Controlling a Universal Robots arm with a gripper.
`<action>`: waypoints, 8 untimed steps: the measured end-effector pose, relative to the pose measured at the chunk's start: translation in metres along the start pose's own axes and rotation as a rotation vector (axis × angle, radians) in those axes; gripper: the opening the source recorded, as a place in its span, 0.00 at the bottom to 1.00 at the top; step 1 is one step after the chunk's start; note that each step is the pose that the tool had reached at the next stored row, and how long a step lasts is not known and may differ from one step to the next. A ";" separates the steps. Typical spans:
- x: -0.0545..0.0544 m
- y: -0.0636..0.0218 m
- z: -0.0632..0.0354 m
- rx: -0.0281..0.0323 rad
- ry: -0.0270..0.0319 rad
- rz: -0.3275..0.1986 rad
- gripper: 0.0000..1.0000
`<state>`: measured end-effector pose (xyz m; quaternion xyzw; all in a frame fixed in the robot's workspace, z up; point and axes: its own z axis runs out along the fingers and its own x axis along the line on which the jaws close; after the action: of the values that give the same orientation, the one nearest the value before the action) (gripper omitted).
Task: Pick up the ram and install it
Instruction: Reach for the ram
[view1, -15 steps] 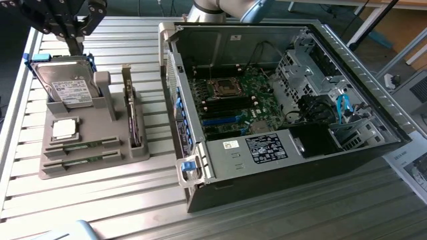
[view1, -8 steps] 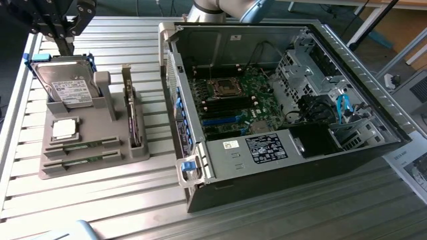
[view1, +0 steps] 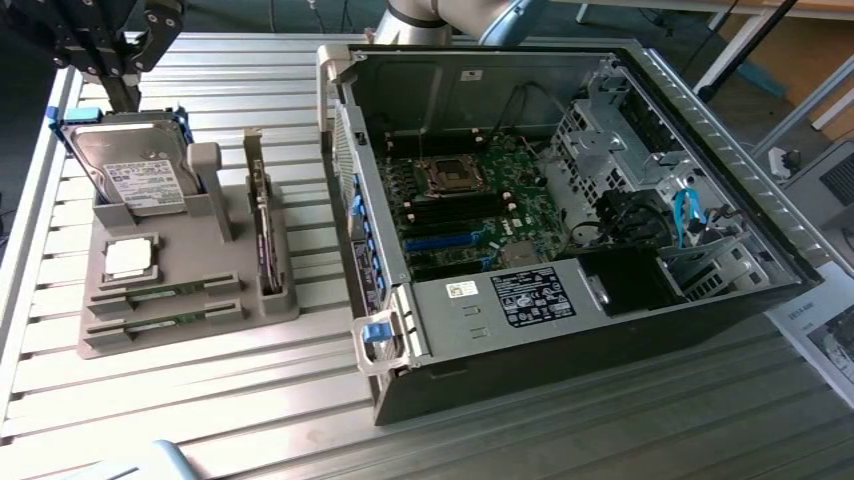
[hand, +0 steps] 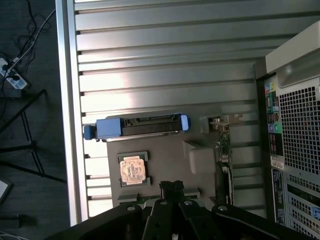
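**Labels present, none readable**

No word, brand or number can be made out. The hard drive (view1: 131, 175) carries a white label with dark lines of print, too fine to read. A black label (view1: 531, 297) with white print sits on the power supply cover (view1: 461, 325) inside the computer case (view1: 694, 110). A small white sticker (view1: 462, 289) is just beside it, and another white sticker (view1: 471, 75) is on the case's inner wall; all are illegible. A printed sheet (view1: 830, 345) lies at the exterior view's right edge, its text blurred. In the wrist view the processor chip (hand: 132, 170) shows faint markings that cannot be told.
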<state>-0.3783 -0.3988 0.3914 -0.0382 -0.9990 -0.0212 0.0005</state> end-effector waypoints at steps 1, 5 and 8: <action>0.000 0.0000 0.0000 0.0000 0.0006 0.000 0.10; -0.001 0.0001 -0.0001 0.0005 0.0064 0.000 0.10; -0.001 0.0001 0.0000 0.0004 0.0077 0.000 0.10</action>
<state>-0.3769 -0.3989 0.3914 -0.0383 -0.9990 -0.0211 0.0044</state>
